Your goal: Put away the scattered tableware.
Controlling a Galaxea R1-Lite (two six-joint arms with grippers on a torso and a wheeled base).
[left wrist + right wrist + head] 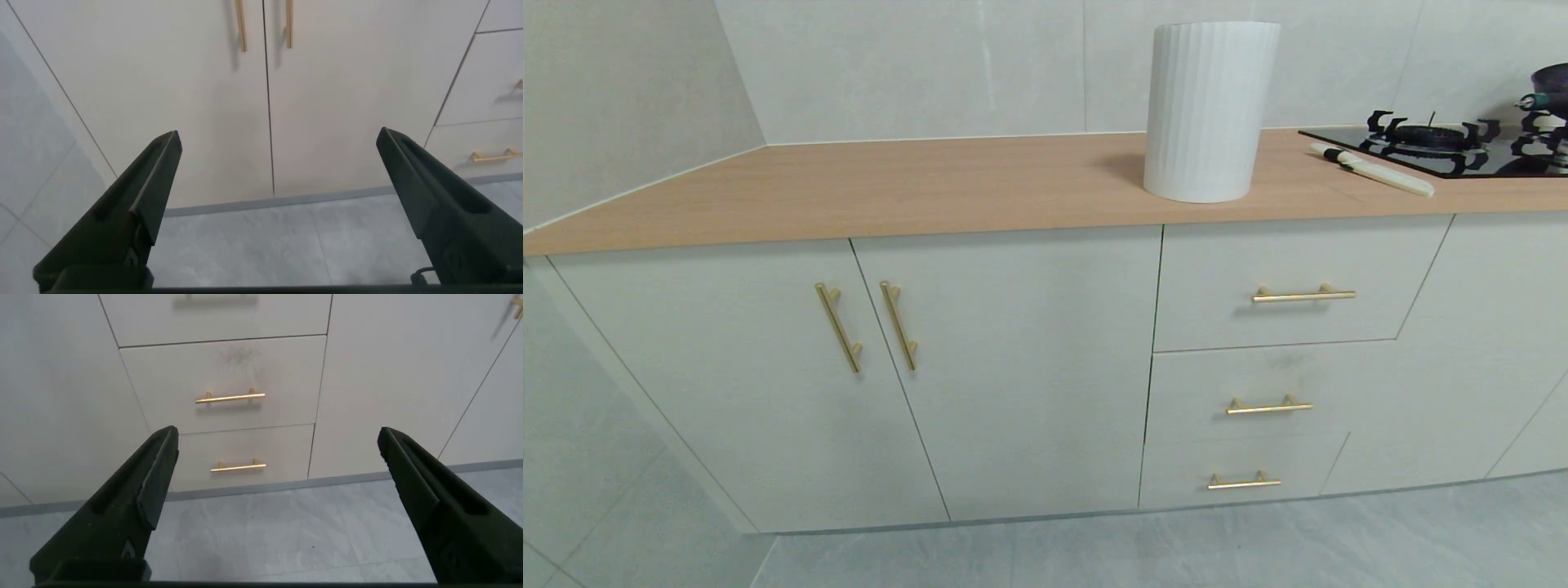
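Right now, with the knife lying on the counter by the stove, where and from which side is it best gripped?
Probably from above, at the middle of the knife, closing across its narrow width: it lies flat and slanted on the counter, both long sides free. I cannot tell handle from blade.

Pale knife [1372, 169] with black band, lying flat on wooden countertop [890, 188], between ribbed white canister [1210, 110] and hob [1445, 155]
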